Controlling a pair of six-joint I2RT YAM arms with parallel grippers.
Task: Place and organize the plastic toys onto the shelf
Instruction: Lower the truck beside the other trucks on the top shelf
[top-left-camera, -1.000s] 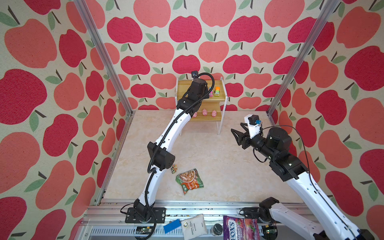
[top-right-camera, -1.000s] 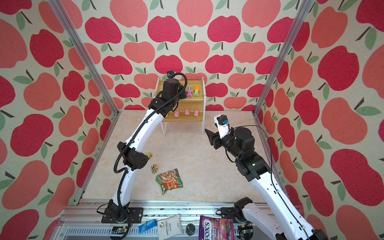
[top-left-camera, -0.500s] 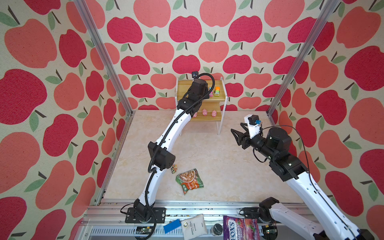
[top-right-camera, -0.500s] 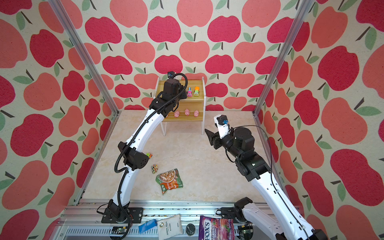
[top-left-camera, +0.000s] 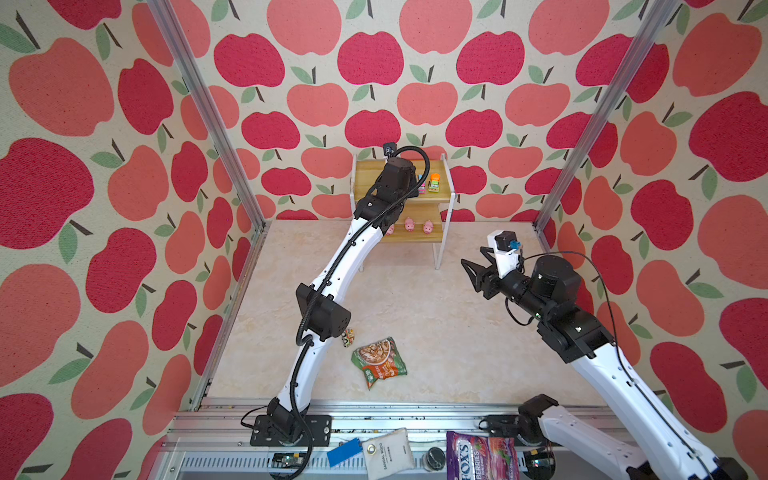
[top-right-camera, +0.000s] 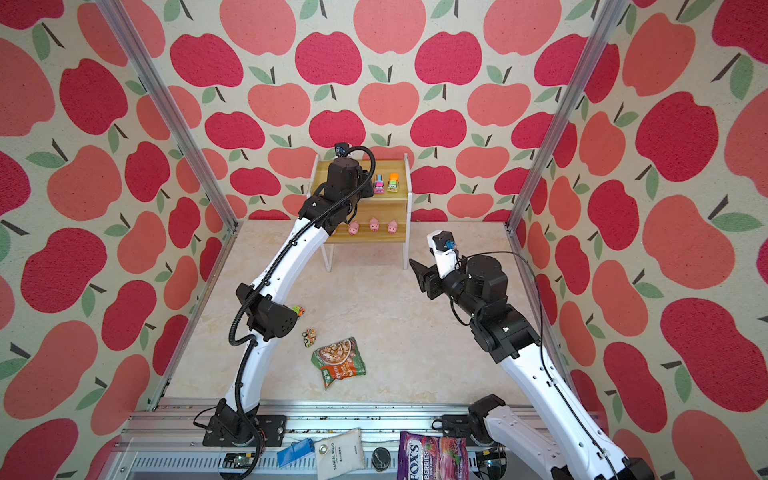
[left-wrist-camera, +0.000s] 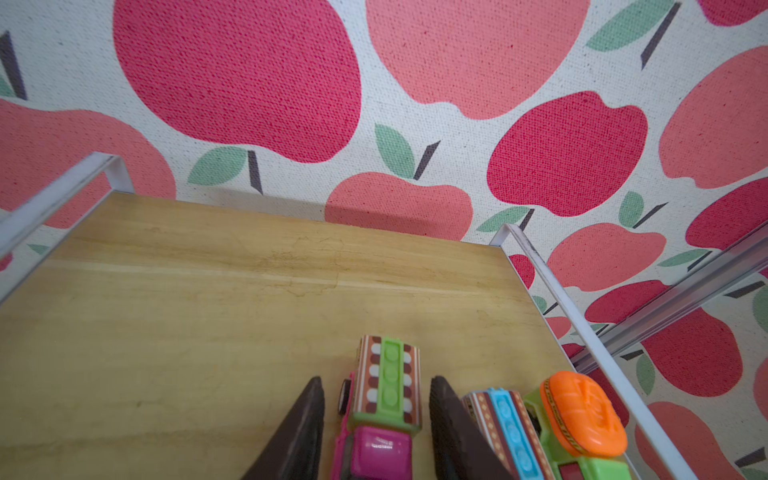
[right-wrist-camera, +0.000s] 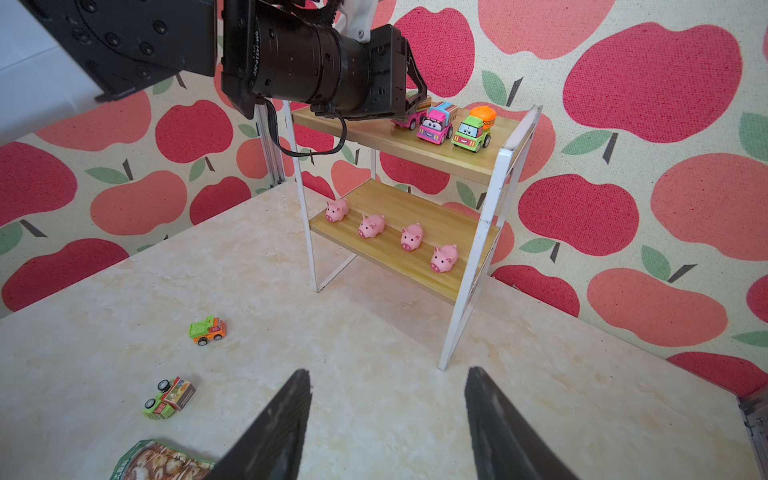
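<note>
Where the left gripper (left-wrist-camera: 376, 379) hovers: shelf (left-wrist-camera: 208, 291) top board, jaws parted around pink-and-green truck (left-wrist-camera: 384, 411), clear gaps both sides
Right gripper (right-wrist-camera: 388, 370): spread, empty, above tabletop (right-wrist-camera: 374, 332)
Pigs (right-wrist-camera: 371, 226): four on lower board
Loose trucks (right-wrist-camera: 208, 329): two on tabletop

You have bright, even light in every view, without glare. In the left wrist view the fingers (left-wrist-camera: 297, 436) sit dark and out of focus; the truck (left-wrist-camera: 388, 386) between the jaws is sharper. Beyond the jaws the shelf (left-wrist-camera: 187, 299) throws a faint, soft shadow on the wall (left-wrist-camera: 291, 104). Straight edges bow toward the frame borders.
</note>
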